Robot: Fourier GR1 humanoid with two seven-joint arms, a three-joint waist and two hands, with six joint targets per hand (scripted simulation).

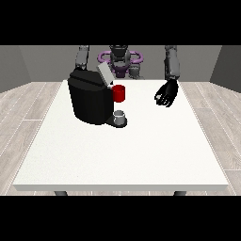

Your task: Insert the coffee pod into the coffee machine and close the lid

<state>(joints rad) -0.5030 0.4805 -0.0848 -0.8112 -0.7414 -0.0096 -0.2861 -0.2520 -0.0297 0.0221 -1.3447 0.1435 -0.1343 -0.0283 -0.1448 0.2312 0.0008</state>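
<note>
Black, with fingers loosely curled and nothing in it, the hand at the view's right [165, 94] hangs over the white bench [122, 150]. Grey walls and pale plank flooring surround it. Well apart to its side stands the black coffee machine [89, 99], lid [104, 74] tilted up, a red thing at the machine [119, 93] by its front. A grey thing [120, 116], upright, sits on the machine's base; whether it is the pod I cannot tell. The other hand is hidden.

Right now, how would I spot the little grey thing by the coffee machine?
Find the big black coffee machine on the white table. At its front foot, on the black base, sits a small grey thing. It is directly below a red thing at the machine.
</note>
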